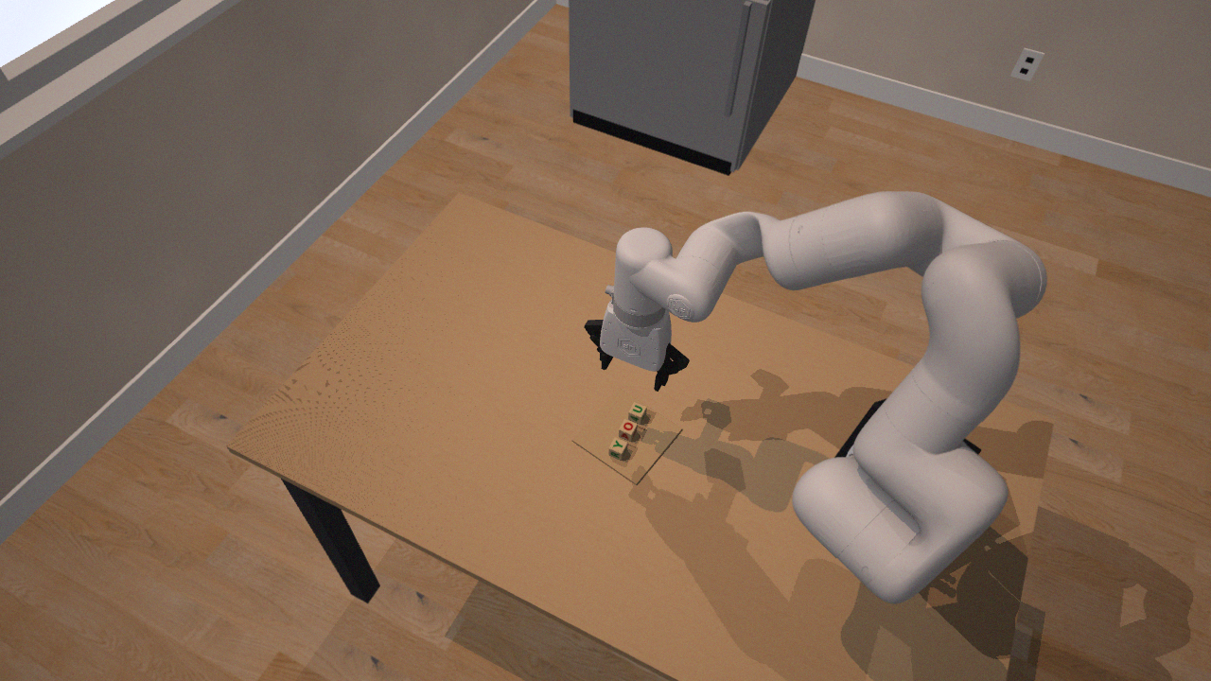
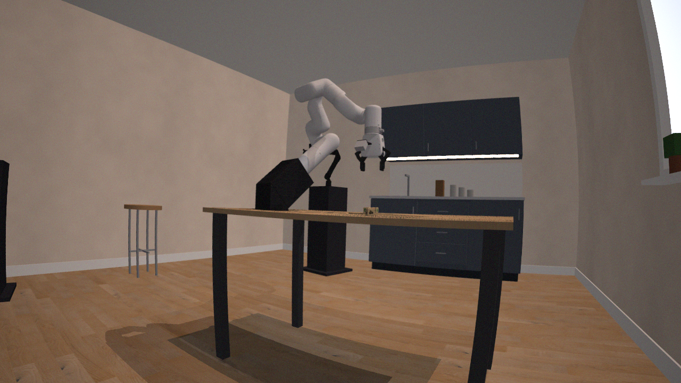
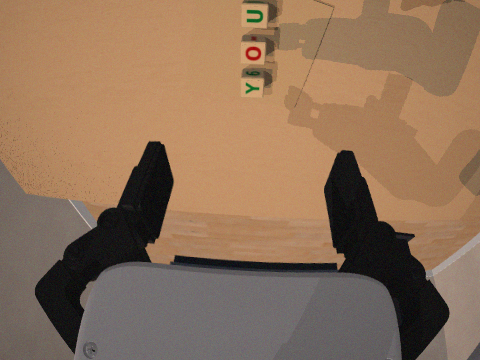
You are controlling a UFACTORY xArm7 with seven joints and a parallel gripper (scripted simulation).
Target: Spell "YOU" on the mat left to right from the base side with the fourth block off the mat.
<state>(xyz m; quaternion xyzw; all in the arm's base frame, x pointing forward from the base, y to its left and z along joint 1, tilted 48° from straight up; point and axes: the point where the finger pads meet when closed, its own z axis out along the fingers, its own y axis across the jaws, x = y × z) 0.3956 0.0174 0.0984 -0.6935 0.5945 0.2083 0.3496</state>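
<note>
Three wooden letter blocks lie in a close, straight row on the table: Y [image 1: 619, 445], O [image 1: 629, 429] and U [image 1: 638, 413]. They lie inside the thin dark outline of the mat [image 1: 645, 457], which has the table's colour. In the wrist view the U [image 3: 255, 15], O [image 3: 252, 52] and Y [image 3: 251, 86] tops face up, next to the mat's corner [image 3: 294, 40]. My gripper [image 1: 632, 375] hangs high above the table, wide open and empty, beyond the U end of the row; it also shows in the wrist view [image 3: 248, 160]. I see no fourth block in any view.
The arm's base [image 1: 897, 508] stands on the table to the right of the blocks. A grey cabinet [image 1: 686, 76] stands on the floor beyond the table. In the exterior view the blocks [image 2: 371, 210] are a small lump on the table top, with a stool [image 2: 142, 238] at the left.
</note>
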